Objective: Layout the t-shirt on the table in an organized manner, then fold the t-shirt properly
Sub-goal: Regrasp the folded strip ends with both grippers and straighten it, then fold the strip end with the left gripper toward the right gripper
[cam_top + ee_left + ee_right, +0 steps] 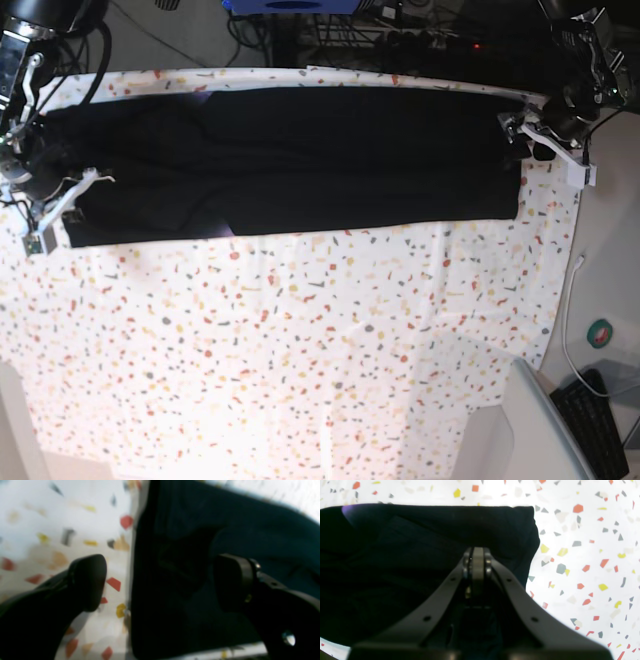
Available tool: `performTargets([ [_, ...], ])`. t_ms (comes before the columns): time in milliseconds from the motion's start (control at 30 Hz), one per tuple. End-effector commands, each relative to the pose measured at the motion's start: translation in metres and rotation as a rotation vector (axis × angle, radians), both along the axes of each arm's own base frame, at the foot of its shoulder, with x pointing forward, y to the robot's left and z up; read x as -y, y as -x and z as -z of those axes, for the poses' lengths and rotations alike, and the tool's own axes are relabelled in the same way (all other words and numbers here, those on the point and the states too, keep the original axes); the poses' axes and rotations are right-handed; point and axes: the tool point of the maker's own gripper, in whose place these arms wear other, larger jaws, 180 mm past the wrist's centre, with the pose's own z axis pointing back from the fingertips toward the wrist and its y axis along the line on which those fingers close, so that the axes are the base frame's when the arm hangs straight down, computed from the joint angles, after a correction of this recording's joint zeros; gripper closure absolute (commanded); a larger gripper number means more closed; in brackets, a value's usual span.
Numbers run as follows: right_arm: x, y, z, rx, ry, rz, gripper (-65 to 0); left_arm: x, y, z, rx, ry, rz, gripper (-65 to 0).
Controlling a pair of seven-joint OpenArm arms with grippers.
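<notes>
The t-shirt lies folded into a long dark band across the far part of the desk, stretching almost from the left edge to the right edge, with the speckled white cloth bare on the near side of it. At the right end of the band the left gripper sits over the shirt's edge; the left wrist view shows its two fingers spread wide apart, one above the speckled cloth and the other above the dark fabric, with nothing clamped between them and the shirt's straight edge running between the two. At the left end the right gripper hangs over the shirt's corner, its fingers pressed fully together; whether any fabric is pinched in them cannot be told, since the tips lie against black cloth. A cable trails off the desk's right side.
</notes>
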Motion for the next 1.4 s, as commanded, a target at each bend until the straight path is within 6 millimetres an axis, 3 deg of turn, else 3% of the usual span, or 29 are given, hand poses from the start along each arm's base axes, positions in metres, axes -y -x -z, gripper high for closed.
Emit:
performTargets([
  [0,0.004,-0.010,-0.012,0.048,0.006,-0.001,0.0,-0.003,-0.005,0.002,-0.007,-0.008,0.008,-65.0],
  [167,0.004,-0.009,-0.011,0.045,0.006,-0.001,0.0,0.007,-0.007,0.022,-0.062,0.025,0.006,-65.0],
  [233,0.004,-0.005,-0.009,0.038,0.007,0.000,0.0,0.022,-0.008,0.030,-0.090,0.036,0.054,-60.4],
  [333,0.005,-0.003,-0.008,0.034,0.007,0.003,0.0,0.037,-0.006,0.036,-0.114,0.040,0.113,-37.8],
  [433,0.005,-0.003,-0.008,0.032,0.007,0.003,0.0,0.032,-0.009,0.034,-0.110,0.027,0.117,-2.0],
  [467,0.005,-0.003,-0.008,0.032,0.007,0.003,0.0,0.029,-0.016,0.029,-0.096,0.017,0.118,0.0],
  [667,0.005,0.000,-0.006,0.026,0.008,0.003,0.0,-0.020,-0.061,-0.012,-0.013,-0.097,0.125,0.0],
  [767,0.005,0.000,-0.006,0.026,0.008,0.003,0.0,-0.029,-0.072,-0.035,0.031,-0.160,0.152,0.0],
  [833,0.007,0.003,-0.005,0.020,0.011,0.002,0.0,-0.026,-0.064,-0.040,0.001,-0.201,0.195,0.0],
  [933,0.007,0.003,-0.005,0.020,0.012,0.002,0.0,-0.010,-0.051,-0.049,-0.022,-0.245,0.257,0.0],
  [1067,0.007,0.002,-0.006,0.021,0.011,0.002,0.0,0.009,-0.040,-0.061,-0.030,-0.262,0.163,0.0],
  [1200,0.003,-0.001,-0.007,0.026,0.008,-0.005,0.0,0.044,-0.039,-0.070,-0.011,-0.212,0.111,0.0],
  [1367,0.003,-0.005,-0.009,0.036,0.006,-0.004,0.0,0.086,-0.046,-0.065,-0.023,-0.105,0.102,0.0],
])
